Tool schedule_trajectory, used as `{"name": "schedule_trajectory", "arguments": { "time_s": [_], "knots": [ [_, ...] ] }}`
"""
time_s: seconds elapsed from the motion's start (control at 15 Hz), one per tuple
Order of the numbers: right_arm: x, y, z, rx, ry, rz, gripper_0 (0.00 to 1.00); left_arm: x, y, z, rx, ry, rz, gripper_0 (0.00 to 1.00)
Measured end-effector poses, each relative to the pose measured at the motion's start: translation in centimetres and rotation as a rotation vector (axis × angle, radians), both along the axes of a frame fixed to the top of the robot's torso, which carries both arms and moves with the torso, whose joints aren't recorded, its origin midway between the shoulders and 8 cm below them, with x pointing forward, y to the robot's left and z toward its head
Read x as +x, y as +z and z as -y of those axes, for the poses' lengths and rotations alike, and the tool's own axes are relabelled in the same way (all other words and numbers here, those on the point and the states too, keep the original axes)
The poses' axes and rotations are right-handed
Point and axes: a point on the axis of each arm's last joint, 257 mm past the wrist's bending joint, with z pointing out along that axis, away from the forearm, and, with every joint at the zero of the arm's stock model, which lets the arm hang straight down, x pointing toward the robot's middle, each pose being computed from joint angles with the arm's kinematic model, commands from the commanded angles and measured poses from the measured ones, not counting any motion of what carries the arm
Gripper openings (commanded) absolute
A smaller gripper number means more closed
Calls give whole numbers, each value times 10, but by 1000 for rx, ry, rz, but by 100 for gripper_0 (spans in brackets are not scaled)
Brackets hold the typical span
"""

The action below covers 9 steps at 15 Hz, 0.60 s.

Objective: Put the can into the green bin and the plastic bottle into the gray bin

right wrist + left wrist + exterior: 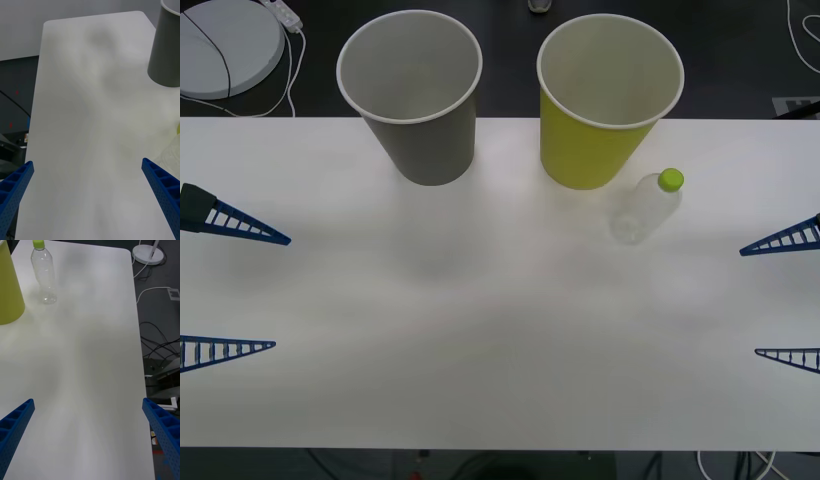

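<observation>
Both tools, left tool (230, 290) and right tool (785, 298), are hanging released at the table (480, 330) edges, well apart from the plastic bottle (646, 208) standing just beside the green bin (605, 100).

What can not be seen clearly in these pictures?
- Bottle: right wrist view's edge cuts it off; only a clear blur.
- Gray bin, green bin: wrist views' edges cut their tops.
- Left gripper, right gripper: front view's edges cut off everything but fingertips.
</observation>
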Motion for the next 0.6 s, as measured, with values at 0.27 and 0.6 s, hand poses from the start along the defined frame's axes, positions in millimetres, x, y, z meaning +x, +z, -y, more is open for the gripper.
{"name": "schedule_trajectory", "arguments": {
  "time_s": [0.27,0.6],
  "knots": [
    [0,0,0,0,0,0,100,0,0,0,0,0,0,100],
    [-2,-2,-6,80,-24,-23,100,0,0,0,0,0,0,100]
  ]
}}
